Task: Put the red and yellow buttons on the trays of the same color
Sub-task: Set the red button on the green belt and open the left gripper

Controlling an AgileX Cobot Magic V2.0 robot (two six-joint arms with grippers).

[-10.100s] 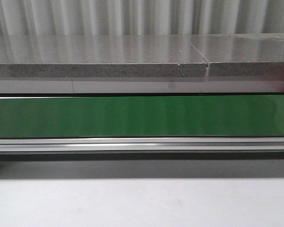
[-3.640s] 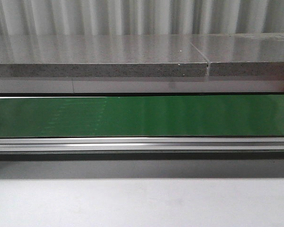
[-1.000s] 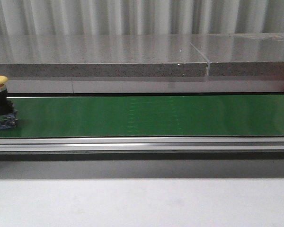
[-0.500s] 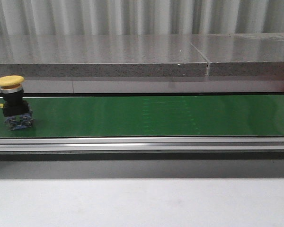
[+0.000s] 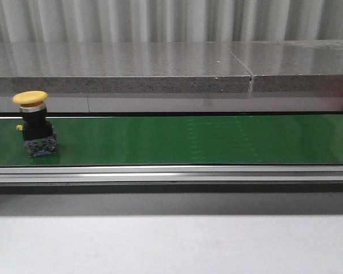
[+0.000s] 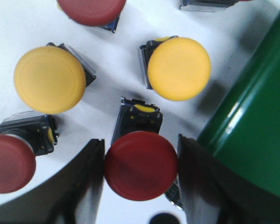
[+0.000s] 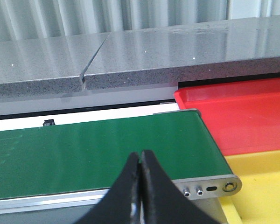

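Yellow button [image 5: 34,123]: stands upright on the green conveyor belt [image 5: 188,140], left part of the front view; yellow mushroom cap on top, black body, blue-grey base on the belt surface. It sits nearer the belt's near edge. The belt to its right runs bare to the right edge of the frame.

Belt edges: a silver rail [image 5: 171,174] borders the near side; a grey speckled slab [image 5: 120,74] runs behind the far side, with a seam toward the right.

Stock of buttons, left wrist view, on a white tabletop [image 6: 18,23]: one red button [image 6: 141,164] low in the frame, gripped between the two dark fingers of the left gripper [image 6: 141,179], whose jaws are closed on the button. Yellow-capped buttons at centre left [image 6: 50,79] and upper centre [image 6: 178,68]; further red caps at the top edge [image 6: 91,9] and lower left [image 6: 9,163]. The buttons stand close together with narrow white gaps. The green belt edge crosses the right side of this frame, just beside the held-between red button.

Right gripper [image 7: 140,186]: jaws pressed together, nothing between them, over the belt's end [image 7: 107,149]. Beyond the belt's end, at the frame's right, a red tray [image 7: 242,116] sits above a yellow tray [image 7: 266,186], edges adjoining.
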